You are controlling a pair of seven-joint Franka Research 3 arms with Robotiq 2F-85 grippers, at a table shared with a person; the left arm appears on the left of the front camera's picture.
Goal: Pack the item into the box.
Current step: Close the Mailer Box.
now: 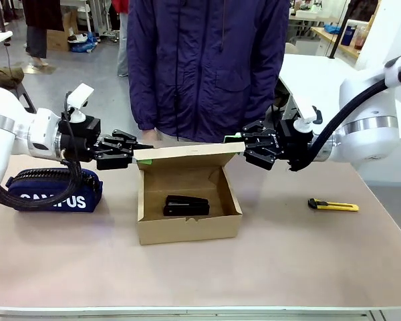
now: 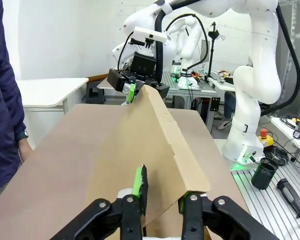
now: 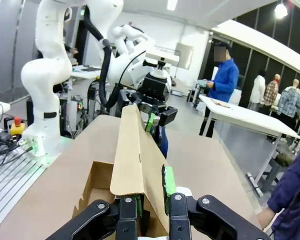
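Cardboard box (image 1: 187, 231) sits on the bench (image 1: 307, 257) in the front view, the black stapler (image 1: 186, 204) lying on its floor and the lid flap (image 1: 187, 154) raised along its far side. Left wrist view: the left gripper (image 2: 163, 187) has its jaws wide astride one flap end. Right wrist view: the right gripper (image 3: 150, 187) has its jaws narrow about the other end; whether they pinch it, I cannot tell.

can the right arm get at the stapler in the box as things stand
Likely yes, after leaving the lid flap, whose end the right gripper straddles: the stapler lies in the box with the top open and nothing over it.
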